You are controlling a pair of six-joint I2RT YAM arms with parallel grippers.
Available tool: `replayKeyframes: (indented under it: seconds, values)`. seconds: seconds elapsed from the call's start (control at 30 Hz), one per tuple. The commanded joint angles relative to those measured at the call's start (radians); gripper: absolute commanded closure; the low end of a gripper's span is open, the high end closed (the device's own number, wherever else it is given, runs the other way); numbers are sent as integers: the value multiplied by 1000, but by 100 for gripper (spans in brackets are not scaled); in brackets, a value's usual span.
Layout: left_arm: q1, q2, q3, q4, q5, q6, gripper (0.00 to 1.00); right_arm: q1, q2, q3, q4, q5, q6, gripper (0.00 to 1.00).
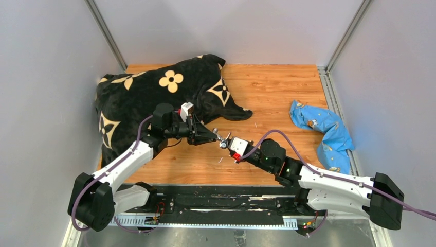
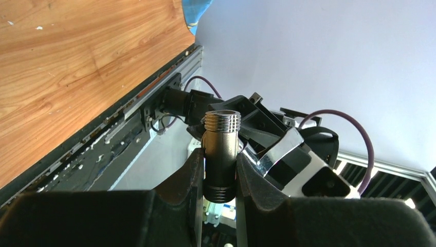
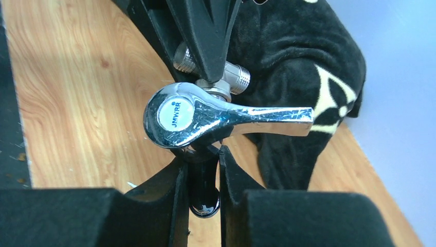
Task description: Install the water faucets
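where the wood worktop [image 1: 277, 92] runs back to the grey walls, a black blanket [image 1: 139, 98] w/ tan flowers lies bunched over its far left corner. a crumpled blue bag [image 1: 321, 128] lies at the right edge, well apart from it. both arms reach in from the near edge & meet tip to tip near the middle of the worktop, just off the blanket's near-right corner, clear of the wood.

left claw [image 2: 220, 172] is nearly closed, its two black fingers [image 2: 180, 180] pinching a short grey metal fitting [image 2: 221, 139] round its smooth middle. threaded rings show at both ends, sticking out past the fingers.

right claw [image 3: 203, 172] is narrow too, pressed on a dark shiny stub of the tap [image 3: 226, 116], below its chrome lever. lever lies crosswise over the right claw, round lettered cap at one end, flat blade running out in front of the blanket in the right wrist view.

tap sits right against the fitting, btwn the two claws. can't tell if the two parts are actually joined. from above they show only as a small silver glint btwn the claw tips.
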Motion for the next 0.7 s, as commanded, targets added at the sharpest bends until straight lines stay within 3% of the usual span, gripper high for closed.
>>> replayKeyframes:
  seconds: [0.0,0.13,0.33,0.67]
  values:
    - [-5,-45,28,86,34,24,100,-7,-53,-19,124,1,373,100]
    - [-7,-83,33,92,11,62,100,-32,-101,-6,74,47,704,100]
    - [-13,-151,18,164,-23,112,100,-100,-142,22,22,-21,1067,99]
    - [-46,-274,-37,301,-91,155,100,-208,-135,46,-21,-177,1409,99]
